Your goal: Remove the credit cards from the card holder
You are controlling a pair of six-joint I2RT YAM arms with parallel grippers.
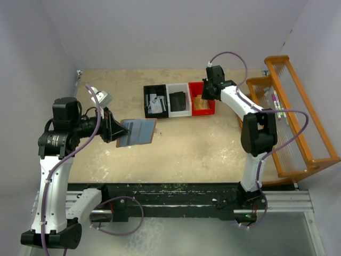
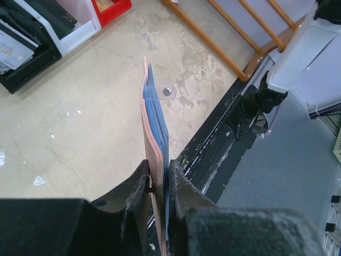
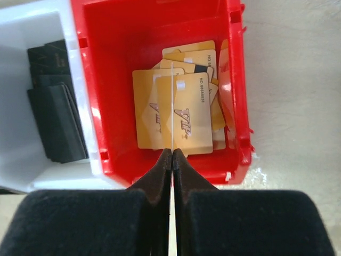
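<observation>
Right wrist view alone shows right gripper [image 3: 172, 154] pinching an edge-on card [image 3: 172, 96] over gold "VIP" cards [image 3: 189, 120]; left gripper [image 2: 159, 184] clamps the card holder [image 2: 154, 122].

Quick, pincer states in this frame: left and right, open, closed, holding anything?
Left pincer: closed on the card holder.
Right pincer: closed on a thin card, edge-on above the red bin.
</observation>
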